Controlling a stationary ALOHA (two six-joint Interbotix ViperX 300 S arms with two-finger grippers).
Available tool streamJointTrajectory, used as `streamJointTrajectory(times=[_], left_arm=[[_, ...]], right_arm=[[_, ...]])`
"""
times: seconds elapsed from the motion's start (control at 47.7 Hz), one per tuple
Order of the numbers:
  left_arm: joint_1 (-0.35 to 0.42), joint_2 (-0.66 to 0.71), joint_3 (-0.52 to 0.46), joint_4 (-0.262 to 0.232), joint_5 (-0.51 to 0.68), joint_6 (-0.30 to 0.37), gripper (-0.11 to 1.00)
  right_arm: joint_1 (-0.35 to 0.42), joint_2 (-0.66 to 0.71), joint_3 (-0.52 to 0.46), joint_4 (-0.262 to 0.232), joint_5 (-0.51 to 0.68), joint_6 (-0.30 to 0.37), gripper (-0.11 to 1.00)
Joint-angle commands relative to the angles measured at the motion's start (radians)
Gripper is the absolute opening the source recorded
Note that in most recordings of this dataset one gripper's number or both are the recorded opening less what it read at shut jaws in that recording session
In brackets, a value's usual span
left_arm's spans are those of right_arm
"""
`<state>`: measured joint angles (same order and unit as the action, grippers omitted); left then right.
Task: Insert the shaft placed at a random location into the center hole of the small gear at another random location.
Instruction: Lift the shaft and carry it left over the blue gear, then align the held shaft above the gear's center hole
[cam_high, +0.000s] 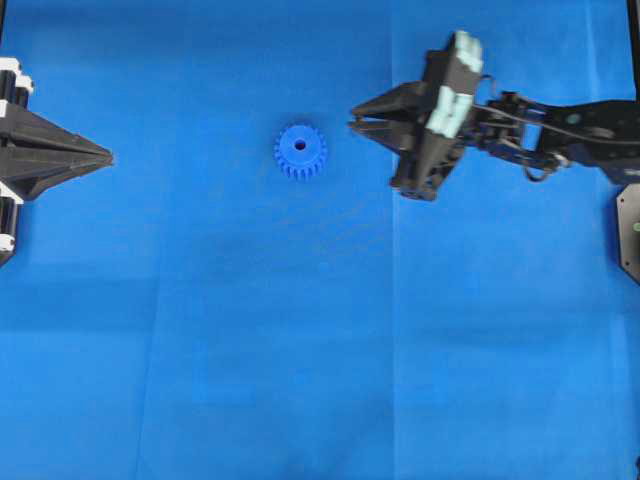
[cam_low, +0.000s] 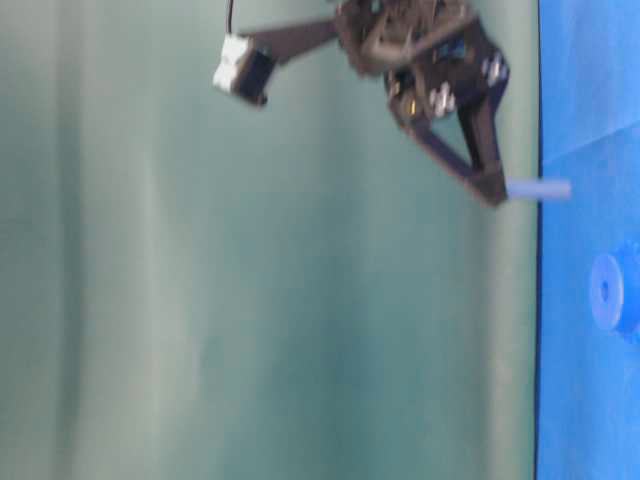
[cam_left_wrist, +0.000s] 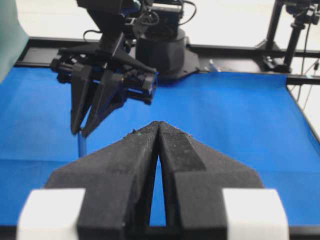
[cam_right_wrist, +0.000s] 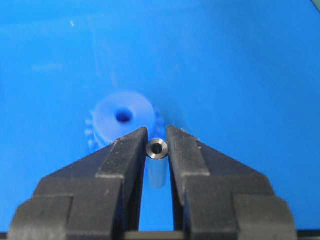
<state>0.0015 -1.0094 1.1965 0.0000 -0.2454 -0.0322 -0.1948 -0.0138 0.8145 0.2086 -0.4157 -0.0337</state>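
A: where's the shaft (cam_right_wrist: 157, 148) rn?
B: pinched in the right gripper (cam_right_wrist: 157, 150), lower middle of frame. small gear (cam_high: 300, 151) sits upper centre overhead, untouched. left gripper (cam_left_wrist: 158, 125) is closed, holding nothing

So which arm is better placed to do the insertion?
Right. The right gripper is shut on the shaft, near the small gear. The left gripper is shut, empty, and farther away.
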Motion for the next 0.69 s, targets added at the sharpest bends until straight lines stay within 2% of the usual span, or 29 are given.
streamJointTrajectory(times=[0.0, 0.293, 0.67], left_arm=[[0.0, 0.008, -0.008, 0.002, -0.005, 0.0, 0.0], [0.0, 0.008, -0.005, 0.002, -0.005, -0.002, 0.0], [0.0, 0.008, -0.005, 0.002, -0.005, -0.002, 0.0]], right_arm=[[0.012, 0.02, -0.075, -0.003, 0.018, -0.003, 0.03], [0.021, 0.103, -0.202, -0.008, 0.074, -0.006, 0.03], [0.023, 0.114, -0.221, -0.008, 0.072, -0.005, 0.03]])
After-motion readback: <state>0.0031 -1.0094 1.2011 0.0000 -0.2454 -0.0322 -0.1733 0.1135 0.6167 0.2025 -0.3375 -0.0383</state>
